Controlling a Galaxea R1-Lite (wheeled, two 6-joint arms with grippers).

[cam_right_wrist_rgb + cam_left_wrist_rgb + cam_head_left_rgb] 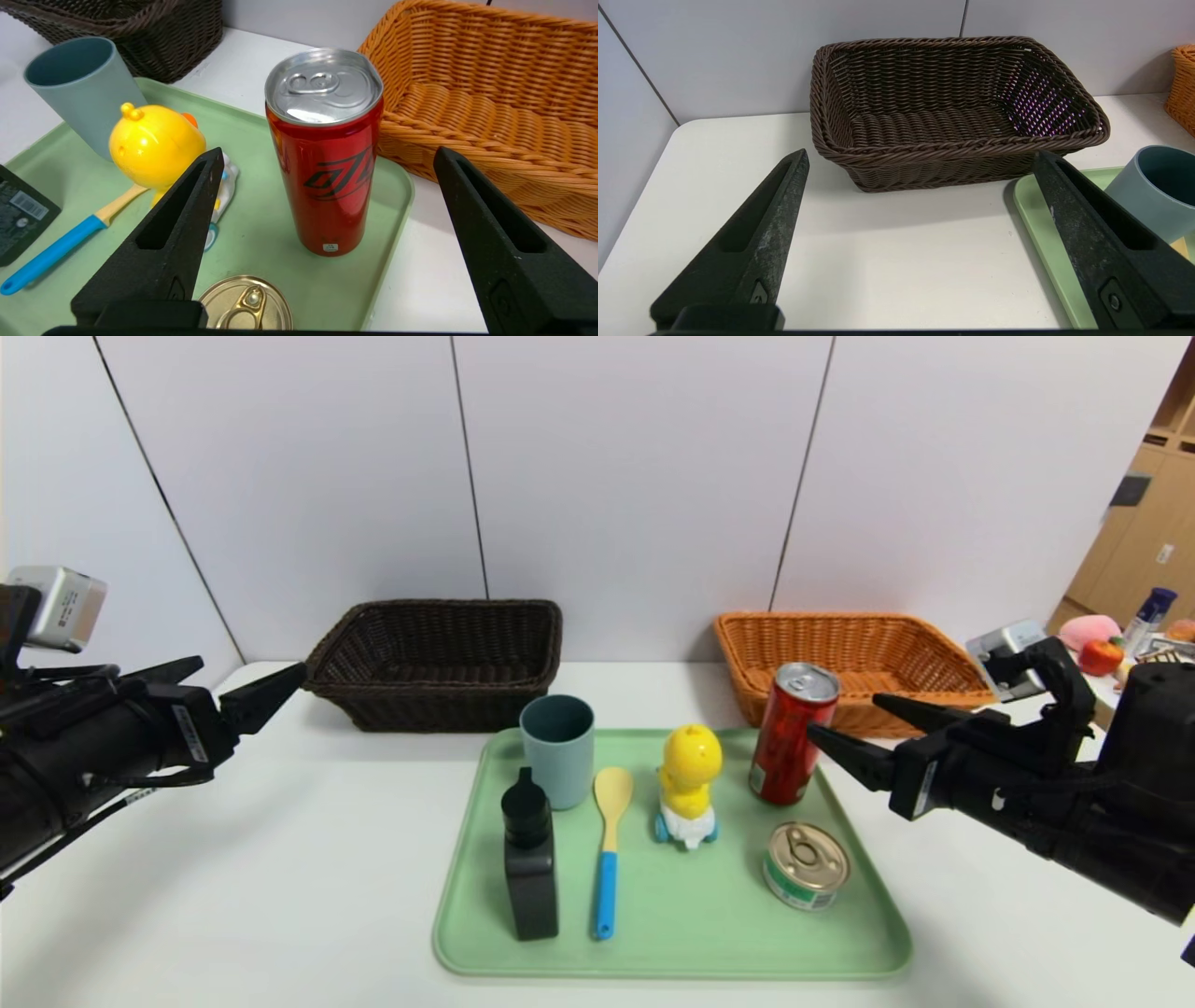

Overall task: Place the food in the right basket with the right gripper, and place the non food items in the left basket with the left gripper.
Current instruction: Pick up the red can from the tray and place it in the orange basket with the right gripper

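Note:
A green tray (672, 933) holds the red drink can (792, 734), the gold-lidded tin (806, 864), the grey-blue cup (558, 749), the black bottle (529, 859), the blue-handled wooden spoon (609, 849) and the yellow duck toy (689, 782). My right gripper (864, 723) is open and empty, just right of the can (327, 154), which stands ahead of its open jaws. My left gripper (252, 686) is open and empty at the left, before the dark brown basket (439, 658). The orange basket (850, 663) stands behind the can.
The baskets stand against the white back wall. The dark basket (952, 107) is empty, and so is the orange one (495, 102). Shelving with toys and a bottle (1134, 635) is at the far right.

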